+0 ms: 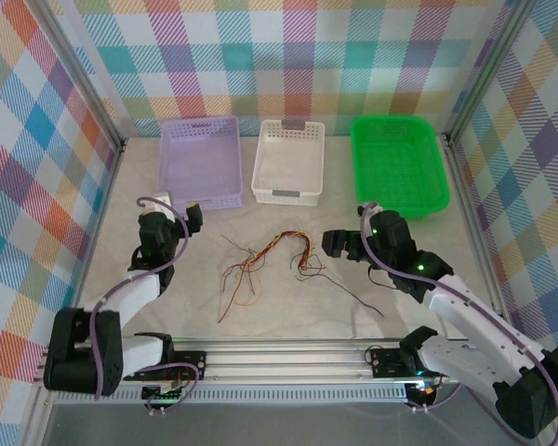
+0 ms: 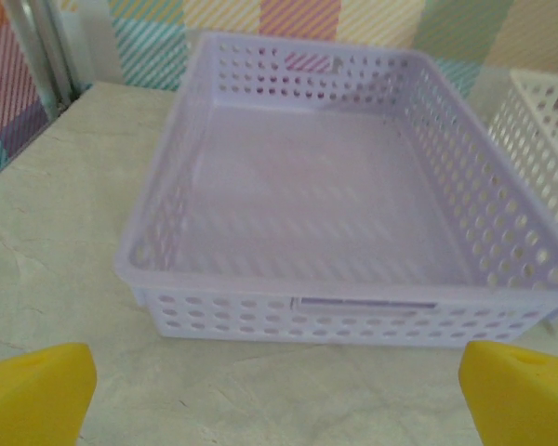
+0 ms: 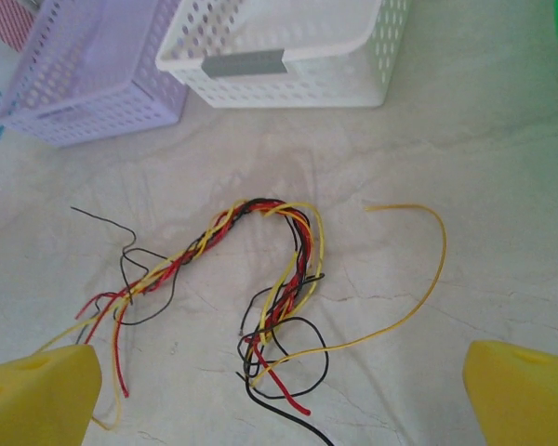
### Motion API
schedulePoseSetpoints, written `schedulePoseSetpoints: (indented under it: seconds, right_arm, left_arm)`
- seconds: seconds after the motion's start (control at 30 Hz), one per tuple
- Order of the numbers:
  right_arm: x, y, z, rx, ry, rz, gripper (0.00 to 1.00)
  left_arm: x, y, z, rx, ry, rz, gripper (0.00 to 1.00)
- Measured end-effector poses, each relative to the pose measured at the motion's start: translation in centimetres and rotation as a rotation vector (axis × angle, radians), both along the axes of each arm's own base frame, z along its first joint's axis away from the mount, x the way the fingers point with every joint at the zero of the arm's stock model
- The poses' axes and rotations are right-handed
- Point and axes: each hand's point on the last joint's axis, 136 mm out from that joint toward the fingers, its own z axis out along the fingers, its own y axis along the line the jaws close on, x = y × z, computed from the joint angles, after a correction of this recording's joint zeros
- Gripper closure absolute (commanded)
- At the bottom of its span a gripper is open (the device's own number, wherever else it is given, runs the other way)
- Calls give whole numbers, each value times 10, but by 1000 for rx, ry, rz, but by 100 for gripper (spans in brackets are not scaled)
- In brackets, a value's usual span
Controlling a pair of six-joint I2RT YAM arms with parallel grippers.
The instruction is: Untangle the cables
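The cables (image 1: 274,255) lie in a twisted bunch of red, yellow and black wires on the table's middle, between both arms. From the right wrist they form an arch (image 3: 260,242), with loose ends curling below and one yellow strand looping off to the right. My right gripper (image 1: 339,243) hovers just right of the bunch, open and empty, its yellow fingertips (image 3: 525,390) spread wide apart. My left gripper (image 1: 181,218) sits left of the bunch, facing the purple basket (image 2: 335,204), open with nothing between its fingertips (image 2: 37,390).
Three baskets line the back: purple (image 1: 202,160), white (image 1: 288,160) and green (image 1: 397,163). A single black wire (image 1: 358,299) trails toward the front right. Checked walls enclose the table on three sides.
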Motion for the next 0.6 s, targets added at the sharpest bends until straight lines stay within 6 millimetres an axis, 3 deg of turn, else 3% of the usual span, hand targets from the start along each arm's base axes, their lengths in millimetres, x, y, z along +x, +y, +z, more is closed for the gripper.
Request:
schedulePoseSetpoints:
  seconds: [0.17, 0.4, 0.5, 0.6]
  right_arm:
    - [4, 11, -10, -42, 33, 13, 0]
    - [4, 28, -23, -78, 60, 53, 0]
    - [2, 36, -32, -98, 79, 74, 0]
    - [0, 40, -42, -123, 102, 85, 0]
  left_arm:
    - [-12, -5, 49, -110, -57, -3, 0]
    - [-44, -1, 111, -295, -56, 61, 0]
    - [-55, -10, 129, -353, -18, 21, 0]
    - [-69, -13, 130, -436, 43, 36, 0]
